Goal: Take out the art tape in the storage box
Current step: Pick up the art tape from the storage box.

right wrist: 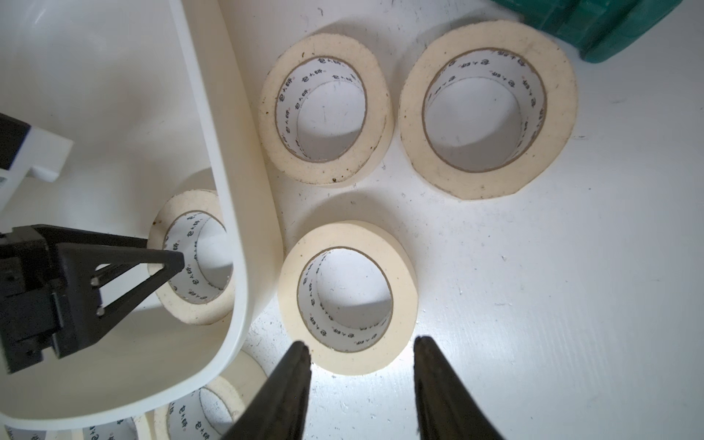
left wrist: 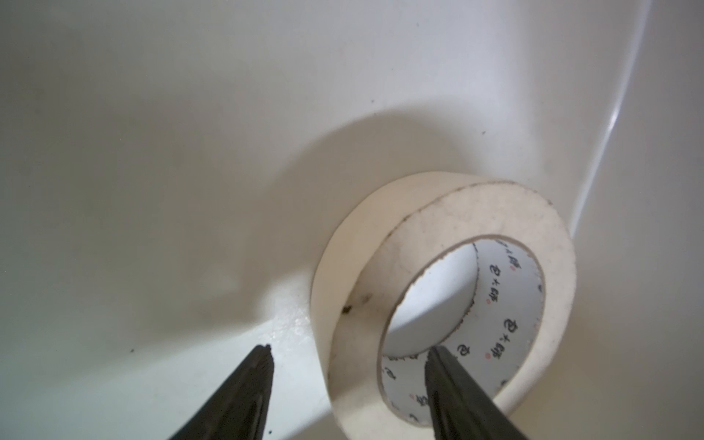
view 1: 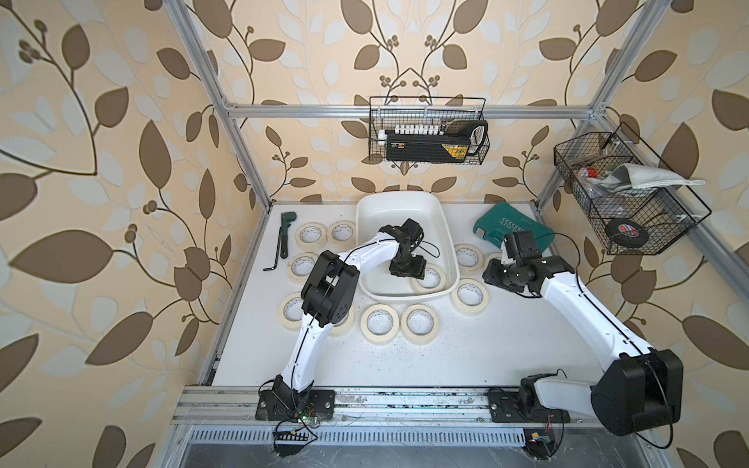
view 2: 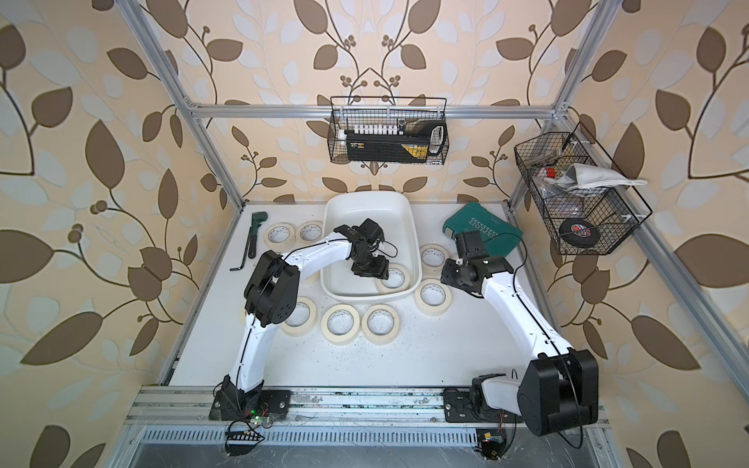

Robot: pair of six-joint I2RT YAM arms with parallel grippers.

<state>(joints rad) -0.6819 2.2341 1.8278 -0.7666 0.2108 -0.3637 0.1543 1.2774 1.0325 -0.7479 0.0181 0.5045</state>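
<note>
— So, the left gripper (left wrist: 348,348): has it hold of anything?
— No. Its black jaws stand partly open astride the wall of a cream masking-tape roll with a printed white core (left wrist: 419,224). One finger (left wrist: 457,396) is inside the core, the other is outside and clear of the tape.
— Where does that roll lie?
— Flat under the fingertips, on the floor of the shallow white plastic storage box (view 1: 399,199), near its curved wall.
— And the right gripper (right wrist: 362,341)?
— Parted as well, with nothing between the jaws. It hangs over the speckled white tabletop (right wrist: 571,304) outside the box, with the rim alongside. Just ahead of its tips lies another cream roll (right wrist: 348,234). Two more rolls lie farther ahead, one (right wrist: 324,45) beside the other (right wrist: 487,34), and a teal plastic case (right wrist: 609,34) sits beyond those.
</note>
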